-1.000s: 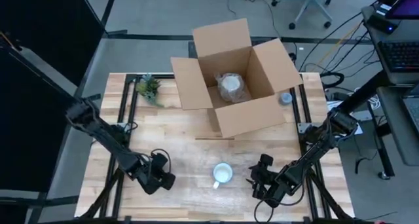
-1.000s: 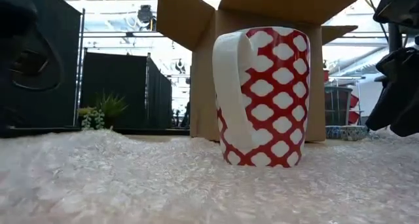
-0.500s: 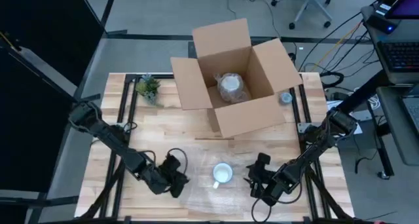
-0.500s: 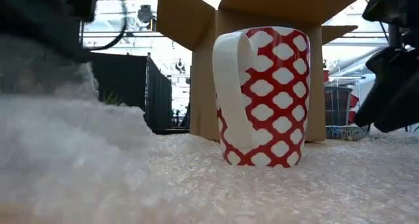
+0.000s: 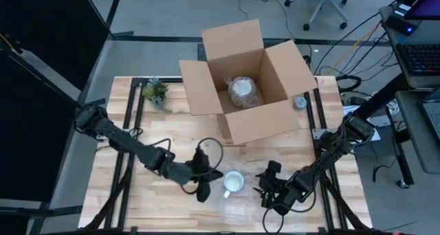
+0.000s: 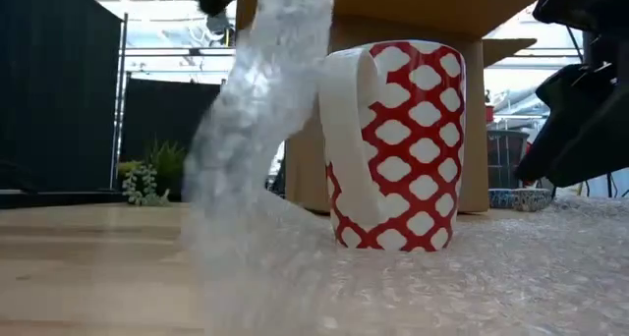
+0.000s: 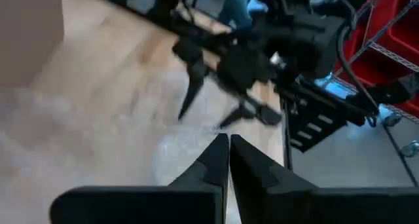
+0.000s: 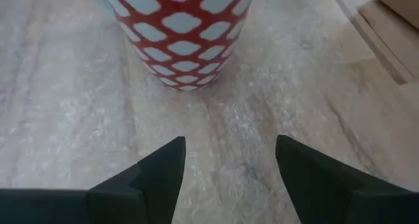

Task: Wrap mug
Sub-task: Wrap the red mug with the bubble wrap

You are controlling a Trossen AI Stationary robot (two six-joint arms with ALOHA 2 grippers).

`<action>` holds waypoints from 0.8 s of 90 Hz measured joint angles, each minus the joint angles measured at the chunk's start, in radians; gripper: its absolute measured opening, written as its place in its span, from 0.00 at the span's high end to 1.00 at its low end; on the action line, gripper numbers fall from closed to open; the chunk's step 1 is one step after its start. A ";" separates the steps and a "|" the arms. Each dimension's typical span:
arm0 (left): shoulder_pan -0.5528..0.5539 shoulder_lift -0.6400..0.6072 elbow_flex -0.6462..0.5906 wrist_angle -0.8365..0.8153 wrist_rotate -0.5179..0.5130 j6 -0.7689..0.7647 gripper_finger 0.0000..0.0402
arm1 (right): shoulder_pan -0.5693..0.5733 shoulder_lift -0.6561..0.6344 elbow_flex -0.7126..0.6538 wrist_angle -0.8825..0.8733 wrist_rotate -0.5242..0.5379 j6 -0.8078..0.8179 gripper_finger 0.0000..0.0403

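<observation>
**A:** From above, what do you count?

**B:** One mug (image 5: pixel 234 183), upright on one sheet of bubble wrap (image 5: pixel 237 202) spread over the counter (image 5: pixel 130 214). One open cardboard box (image 5: pixel 244 80) stands well beyond it with one bundle inside (image 5: pixel 243 91), and one small plant (image 5: pixel 157 92) sits off by the far corner. The left pincer (image 5: pixel 205 176) is just beside the mug on its handle side; the right pincer (image 5: pixel 269 188) is near it on the opposite side, a little farther off. So the left arm is the nearer one.

**A:** And level with the counter?

**B:** The mug (image 6: pixel 393 144) stands with its long axis vertical and its handle turned toward the camera's left. A flap of bubble wrap (image 6: pixel 260 130) rises steeply right beside that handle, close to touching it.

**A:** What does the left wrist show?

**B:** The left pincer (image 7: pixel 228 160) has its fingers pressed together. They look pinched on the lifted edge of the sheet, though the grip itself is hard to make out. The mug doesn't show here.

**A:** The right wrist?

**B:** The right pincer (image 8: pixel 229 160) is spread wide and holds nothing. The mug (image 8: pixel 180 34) sits straight ahead of it, apart from both fingers. I'd judge the next move depends on carrying the flap over the mug toward the right pincer.
</observation>
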 joint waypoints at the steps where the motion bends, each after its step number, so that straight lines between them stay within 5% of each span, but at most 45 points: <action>1: 0.004 0.008 0.002 0.013 0.012 0.002 1.00 | 0.000 0.000 0.000 0.000 0.000 0.000 0.44; 12: 0.038 0.124 0.027 0.138 0.139 0.008 1.00 | 0.000 0.000 0.000 0.001 0.000 0.001 0.44; 37: 0.072 0.377 0.172 0.167 0.241 0.023 1.00 | 0.000 0.000 0.000 -0.001 -0.010 0.001 0.44; 58: 0.088 0.391 0.199 0.163 0.306 0.024 1.00 | 0.003 -0.113 0.111 -0.214 -0.187 -0.004 0.44; 72: 0.089 0.387 0.197 0.168 0.305 0.032 1.00 | 0.005 -0.152 0.198 -0.158 -0.121 -0.233 0.44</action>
